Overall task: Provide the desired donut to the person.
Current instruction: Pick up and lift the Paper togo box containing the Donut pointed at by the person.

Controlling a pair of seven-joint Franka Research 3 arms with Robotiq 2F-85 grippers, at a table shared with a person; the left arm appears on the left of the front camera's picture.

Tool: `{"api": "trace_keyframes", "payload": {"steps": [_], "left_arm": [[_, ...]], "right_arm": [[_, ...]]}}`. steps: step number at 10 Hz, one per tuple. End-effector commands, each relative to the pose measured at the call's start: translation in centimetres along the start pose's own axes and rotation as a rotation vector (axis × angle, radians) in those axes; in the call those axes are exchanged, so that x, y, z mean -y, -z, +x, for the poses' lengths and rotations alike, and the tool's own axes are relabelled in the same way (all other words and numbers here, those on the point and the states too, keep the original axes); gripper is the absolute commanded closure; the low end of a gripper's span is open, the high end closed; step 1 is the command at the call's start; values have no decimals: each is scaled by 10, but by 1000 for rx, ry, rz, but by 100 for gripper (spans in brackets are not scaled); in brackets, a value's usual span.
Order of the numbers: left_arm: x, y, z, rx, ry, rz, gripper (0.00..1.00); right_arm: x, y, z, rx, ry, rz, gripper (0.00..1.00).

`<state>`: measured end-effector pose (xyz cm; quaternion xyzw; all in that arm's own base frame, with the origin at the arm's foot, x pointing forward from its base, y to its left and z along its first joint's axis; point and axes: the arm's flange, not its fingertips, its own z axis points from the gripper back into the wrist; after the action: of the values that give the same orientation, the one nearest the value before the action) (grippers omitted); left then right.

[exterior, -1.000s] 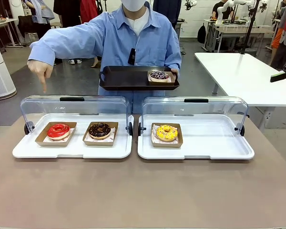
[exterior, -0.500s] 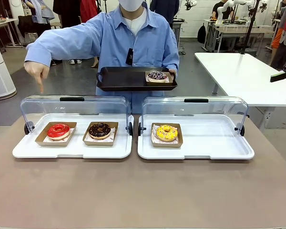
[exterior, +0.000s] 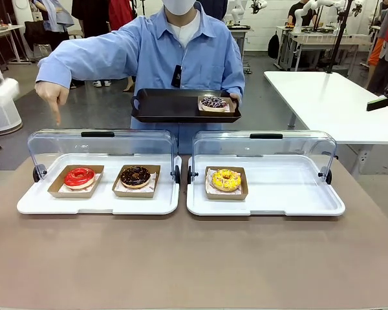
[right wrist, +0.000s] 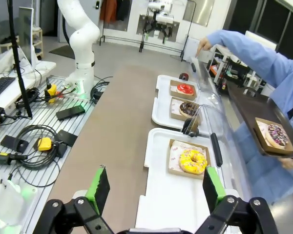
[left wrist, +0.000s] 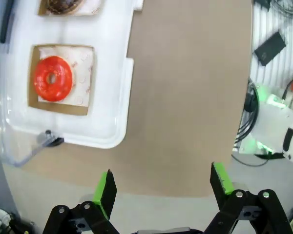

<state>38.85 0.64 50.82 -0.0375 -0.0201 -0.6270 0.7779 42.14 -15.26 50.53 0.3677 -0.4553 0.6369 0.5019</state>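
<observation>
The person [exterior: 181, 51] stands at the far side and holds a black tray [exterior: 168, 106] that carries a purple-sprinkled donut [exterior: 214, 103]. Their other hand [exterior: 53, 100] points a finger down above the red donut [exterior: 79, 176]. That red donut shares the left white tray [exterior: 97, 205] with a chocolate donut [exterior: 136, 175]. A yellow donut [exterior: 226, 179] lies in the right white tray [exterior: 291, 194]. My left gripper [left wrist: 163, 187] hangs open high over the table's edge, the red donut [left wrist: 53, 79] ahead of it. My right gripper [right wrist: 155, 187] is open, well short of the yellow donut [right wrist: 192, 161].
Both white trays have clear lids [exterior: 100, 145] swung up at the back. Each donut sits in a brown paper boat. A white table [exterior: 330, 97] stands to the far right. Cables and boxes [right wrist: 44, 141] lie beside the table on the robot's side.
The person's pointing hand stays over the red donut with little movement. A blurred white shape has come in at the front view's left edge.
</observation>
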Motion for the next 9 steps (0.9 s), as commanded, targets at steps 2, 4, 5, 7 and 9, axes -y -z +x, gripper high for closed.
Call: {"api": "trace_keyframes", "payload": {"steps": [2,4,5,7,9], "left_arm": [[-19,66,25,-87,107,113,0],[-17,95,42,-61,176,229,0],[-14,107,47,-57,209,259,0],[-9,117,49,-23,236,225,0],[-11,113,56,-42,211,239,0]], "right_arm": [[-1,2,2,-10,13,-8,0],[-1,2,2,-10,13,-8,0],[-1,2,2,-10,13,-8,0],[-1,2,2,-10,13,-8,0],[-1,2,2,-10,13,-8,0]]}}
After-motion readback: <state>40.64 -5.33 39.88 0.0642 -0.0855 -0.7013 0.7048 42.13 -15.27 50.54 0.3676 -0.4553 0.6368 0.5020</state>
